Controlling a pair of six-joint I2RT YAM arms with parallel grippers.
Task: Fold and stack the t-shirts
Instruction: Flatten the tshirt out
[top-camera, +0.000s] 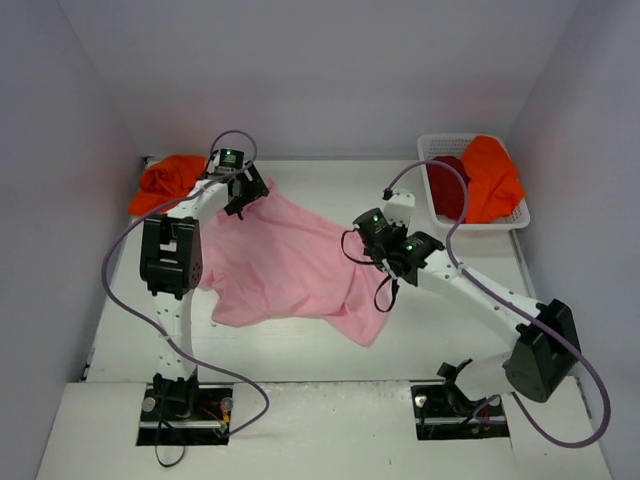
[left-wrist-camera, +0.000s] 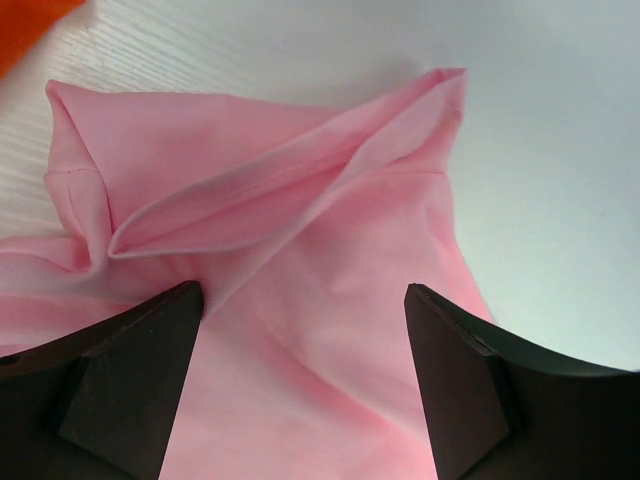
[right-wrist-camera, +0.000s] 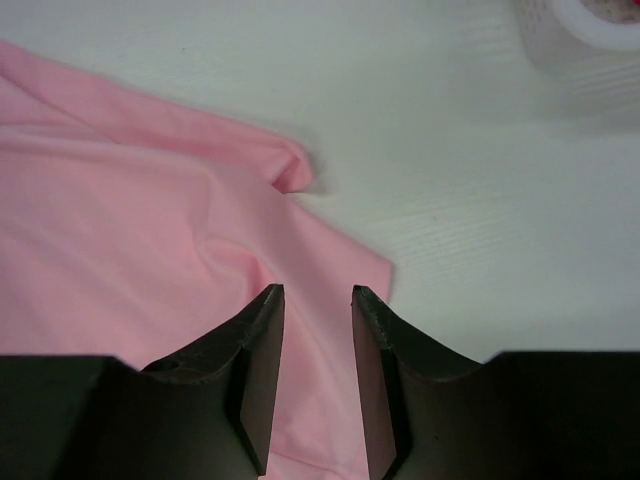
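I see white tubular arms (top-camera: 178, 330) with black joint blocks (top-camera: 168, 255), looping purple cables (top-camera: 106, 272) and green lights (top-camera: 228, 155); the left claw (left-wrist-camera: 303, 288) and right claw (right-wrist-camera: 317, 290) are dark wedges.

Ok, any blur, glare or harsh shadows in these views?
Top external: evenly lit and sharp, only soft shadows beside the pink t-shirt. Left wrist: its folds are crisp, the orange t-shirt in the top-left corner blurred. Right wrist: the basket at top right out of focus; table bright, no glare.

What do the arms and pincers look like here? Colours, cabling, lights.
Left arm and right arm: white links, black joint housings, a looping purple cable and a green wrist light each. Left pincer and right pincer: two dark tapered fingers.
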